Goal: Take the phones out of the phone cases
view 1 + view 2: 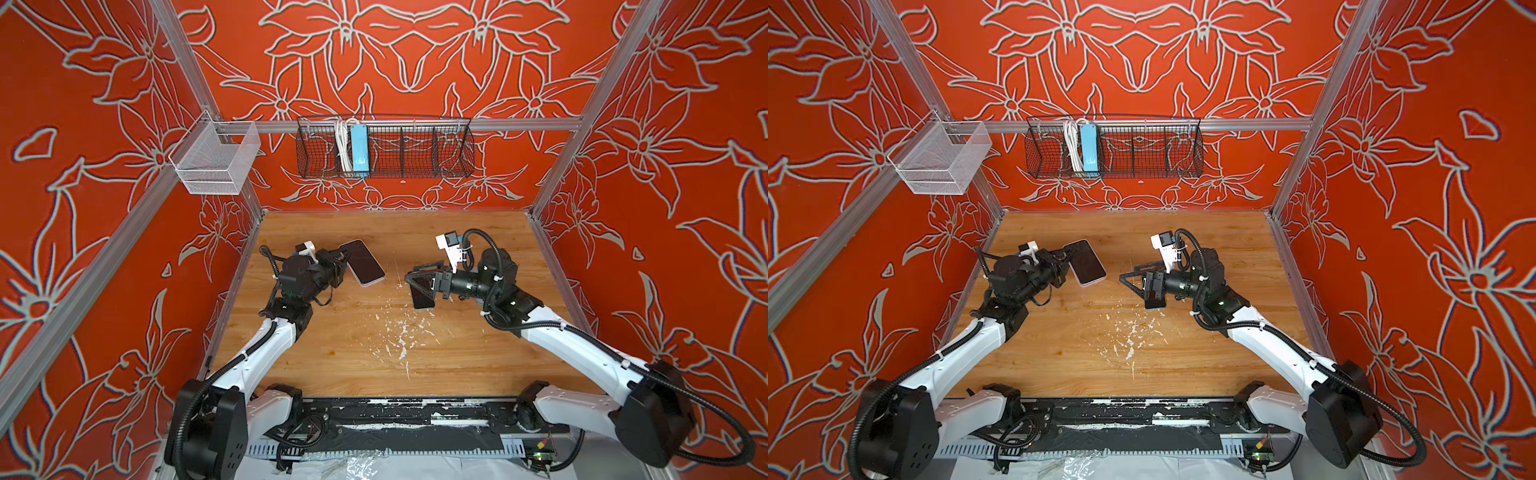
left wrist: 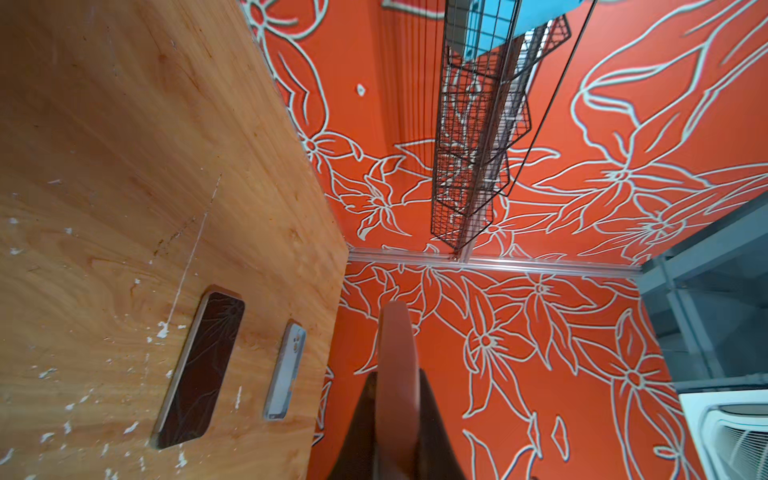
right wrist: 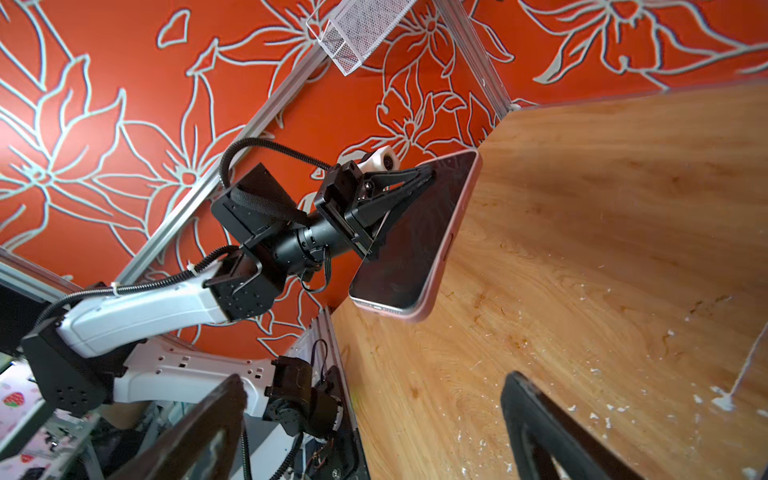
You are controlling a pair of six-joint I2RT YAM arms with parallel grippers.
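At left, your left gripper (image 1: 344,261) is clamped near one end of a glossy black-screened phone (image 1: 365,262). The phone sits in its soft-looking pink case (image 3: 457,220) and is held tilted above the scuffed wooden table (image 1: 374,365). Expect a stiff, slick, breakable slab in a pliant skin, so take the free end by the case rim and peel a corner. At right, your right gripper (image 1: 413,277) hangs raised, fingers spread wide and empty. Below it a second dark phone (image 2: 199,370) lies flat, with a pale grey-blue phone shell (image 2: 286,374) beside it. Neither looks likely to block the reach. The black wire basket (image 1: 415,149) hangs far back.
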